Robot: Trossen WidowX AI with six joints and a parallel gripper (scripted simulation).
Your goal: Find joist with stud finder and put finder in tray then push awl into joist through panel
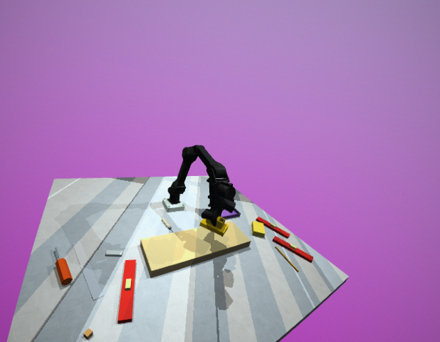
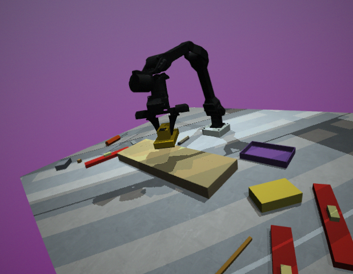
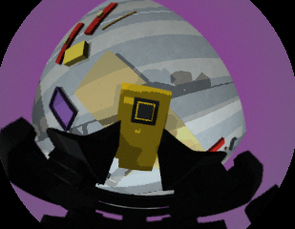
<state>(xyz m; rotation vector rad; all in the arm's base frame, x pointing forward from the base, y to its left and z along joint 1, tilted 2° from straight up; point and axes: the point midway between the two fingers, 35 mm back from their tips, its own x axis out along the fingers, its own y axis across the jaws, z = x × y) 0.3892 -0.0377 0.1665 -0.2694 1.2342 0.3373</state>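
Note:
My gripper (image 1: 213, 219) (image 2: 164, 129) (image 3: 141, 124) is shut on the yellow stud finder (image 1: 221, 228) (image 2: 165, 142) (image 3: 142, 157), which has a dark square screen with a yellow outline. It is held over the back edge of the tan floor panel (image 1: 169, 254) (image 2: 212, 165) (image 3: 101, 91) and looks slightly raised; the exact gap is unclear. The awl (image 1: 166, 223) (image 2: 183, 140), with a pale handle, lies on the floor behind the panel. The purple tray (image 2: 264, 161) (image 3: 64, 109) is empty beyond the panel's end; the arm partly hides it in the top view. The joist is hidden.
A yellow block (image 1: 258, 229) (image 2: 274, 191) (image 3: 75, 53), two red bars (image 1: 271, 226) (image 1: 301, 254) and a thin brown stick (image 1: 286, 258) (image 2: 234, 254) lie past the panel's tray end. Another red bar (image 1: 127, 301) (image 2: 96, 161), an orange-handled tool (image 1: 63, 271) (image 2: 112, 140) and a small cube (image 1: 87, 333) lie beyond the other end.

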